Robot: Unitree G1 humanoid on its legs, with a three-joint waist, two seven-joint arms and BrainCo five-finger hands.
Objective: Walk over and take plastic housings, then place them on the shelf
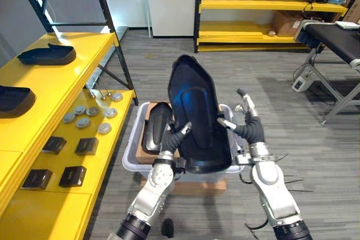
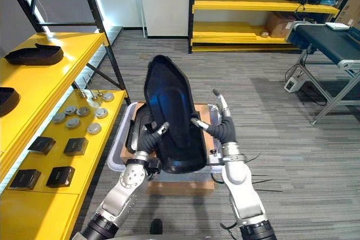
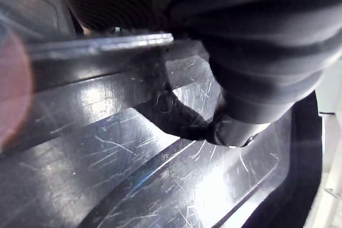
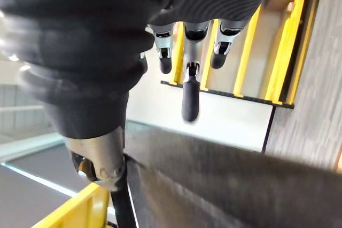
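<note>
Above white bin (image 1: 130, 150) | L hand (image 1: 173, 139) pinching black housing (image 1: 194, 111) at rim w/ thumb, holding it upright | R hand (image 1: 247, 126) bracing opp. edge, fingers straight

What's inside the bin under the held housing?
A second black housing lies at the bin's left side. A cardboard box also shows under it and around the held housing.
</note>
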